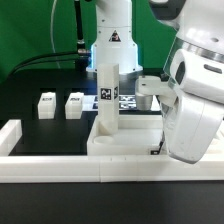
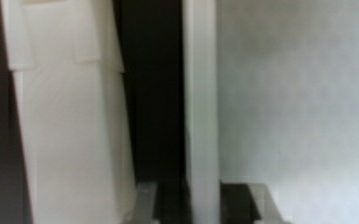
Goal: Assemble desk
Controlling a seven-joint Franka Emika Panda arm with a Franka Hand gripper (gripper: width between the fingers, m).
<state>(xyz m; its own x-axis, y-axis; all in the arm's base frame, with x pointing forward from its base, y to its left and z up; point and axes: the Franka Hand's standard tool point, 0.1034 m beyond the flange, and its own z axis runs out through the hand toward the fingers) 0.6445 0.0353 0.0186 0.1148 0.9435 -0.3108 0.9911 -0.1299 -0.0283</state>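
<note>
1. The tabletop (image 1: 125,140) is lying flat on the black table (image 1: 40,130). It is reaching from the arm (image 1: 195,110) toward the exterior view's left, and its front rim is sitting against the border wall (image 1: 60,165).
2. In the wrist view, a thin white edge of the tabletop (image 2: 197,100) is running straight down between the fingertips (image 2: 156,205).
3. The gripper (image 2: 197,208) is clenched tight, and it appears to be pinching that thin rim.
4. In the exterior view the arm's bulky housing is hiding the gripper. The housing is hanging low over the tabletop's end on the exterior view's right.
5. On one side of the pinched rim a wide pale surface is filling the wrist view. On the other side a dark gap is showing, then another white piece (image 2: 60,130) that I cannot identify.
6. One upright leg (image 1: 107,90) is standing on the tabletop at the end away from the gripper.
7. Two loose legs, the nearer leg (image 1: 74,104) and the farther leg (image 1: 45,105), are resting on the table beyond that end. They are sitting just beside each other and well apart from the gripper.
8. The marker board (image 1: 127,101) is lying flat behind the tabletop, past the upright leg.
</note>
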